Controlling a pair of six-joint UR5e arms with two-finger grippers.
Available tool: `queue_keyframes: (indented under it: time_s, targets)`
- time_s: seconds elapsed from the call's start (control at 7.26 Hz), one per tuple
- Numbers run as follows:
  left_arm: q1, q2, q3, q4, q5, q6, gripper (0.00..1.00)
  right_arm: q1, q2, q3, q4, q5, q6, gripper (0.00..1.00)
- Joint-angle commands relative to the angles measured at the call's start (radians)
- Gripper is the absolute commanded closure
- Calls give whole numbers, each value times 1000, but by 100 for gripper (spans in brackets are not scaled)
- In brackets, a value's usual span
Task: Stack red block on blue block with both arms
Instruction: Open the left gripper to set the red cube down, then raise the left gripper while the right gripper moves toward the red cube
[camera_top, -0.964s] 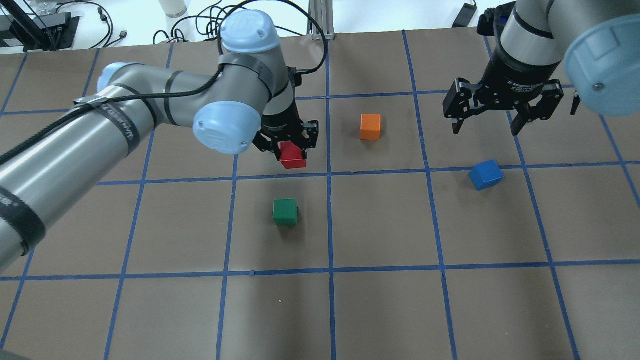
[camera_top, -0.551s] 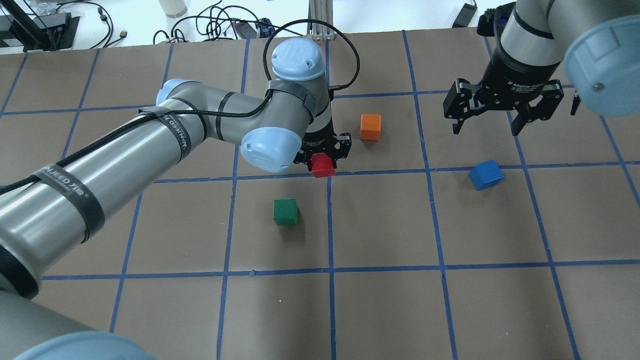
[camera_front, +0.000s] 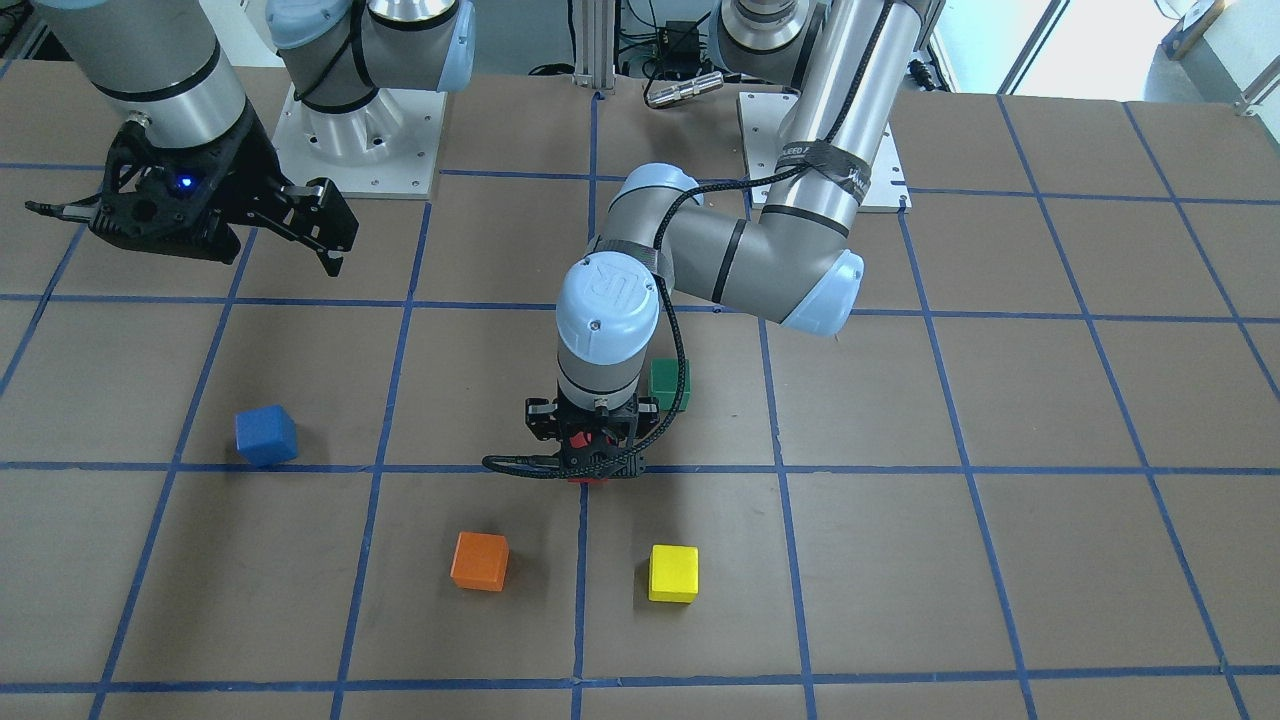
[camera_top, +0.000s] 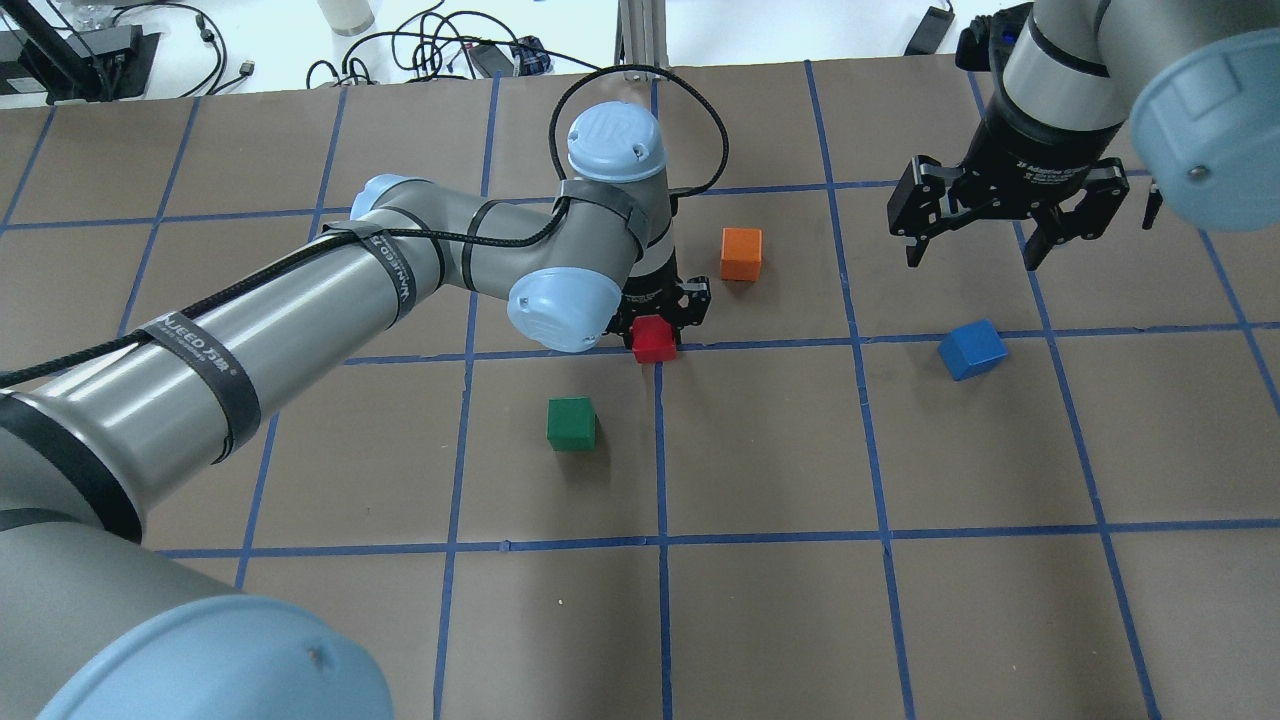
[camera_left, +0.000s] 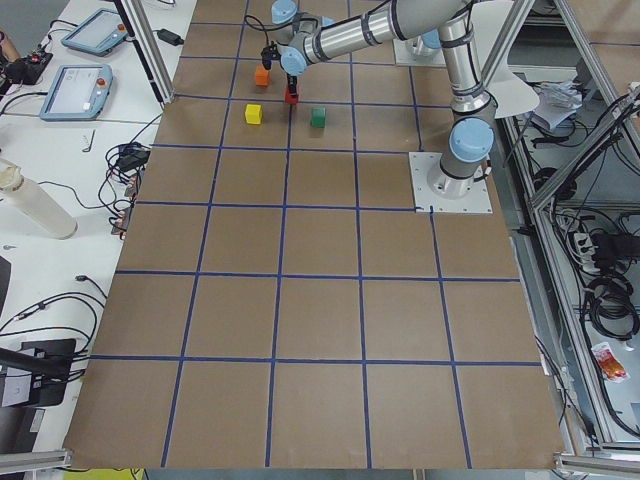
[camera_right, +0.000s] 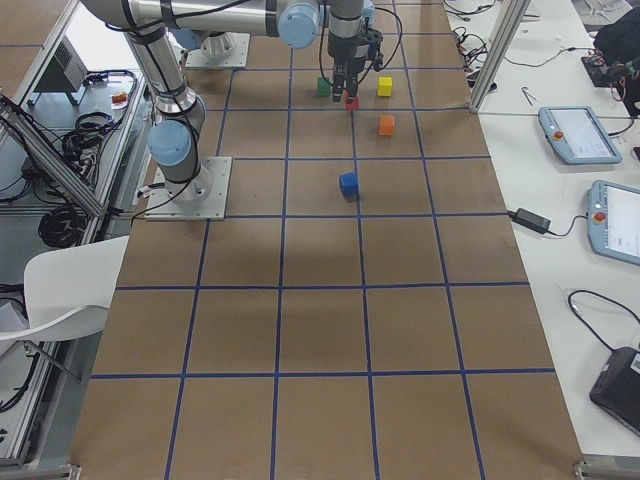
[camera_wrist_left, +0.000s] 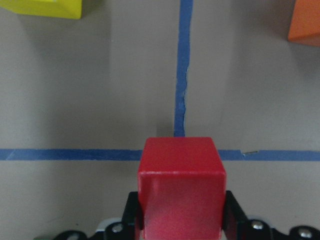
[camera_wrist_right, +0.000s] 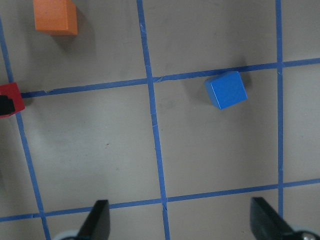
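My left gripper (camera_top: 655, 332) is shut on the red block (camera_top: 654, 339), holding it low over a blue tape crossing near the table's middle. The wrist view shows the red block (camera_wrist_left: 181, 185) between the two black fingers. The blue block (camera_top: 972, 349) lies on the table to the right, turned slightly askew; it also shows in the front view (camera_front: 266, 435) and the right wrist view (camera_wrist_right: 226, 89). My right gripper (camera_top: 970, 260) is open and empty, hovering above the table behind the blue block.
An orange cube (camera_top: 741, 253) sits just beyond and right of the red block. A green cube (camera_top: 571, 422) lies nearer to me and to the left. A yellow cube (camera_front: 673, 572) lies beyond the left gripper, hidden by the arm in the overhead view.
My left arm has carried the red block to the right and slightly forward, to the tape crossing. The right arm and the blue block have not moved.
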Motion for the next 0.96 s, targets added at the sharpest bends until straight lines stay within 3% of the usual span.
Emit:
queue_keyframes:
  time_s: [0.0, 0.28, 0.55, 0.83]
  targets:
    - [48, 50, 12, -26, 4, 37, 0, -2, 1, 0, -3, 2, 0, 0]
    - [209, 184, 61, -252, 7, 252, 0, -2, 1, 0, -11, 3, -3, 0]
    - [315, 334, 78, -331, 107, 432, 0, -2, 3, -2, -20, 2, 0, 0]
    - [384, 440, 76, -417, 72, 483, 0, -1, 13, 0, -12, 20, 15, 0]
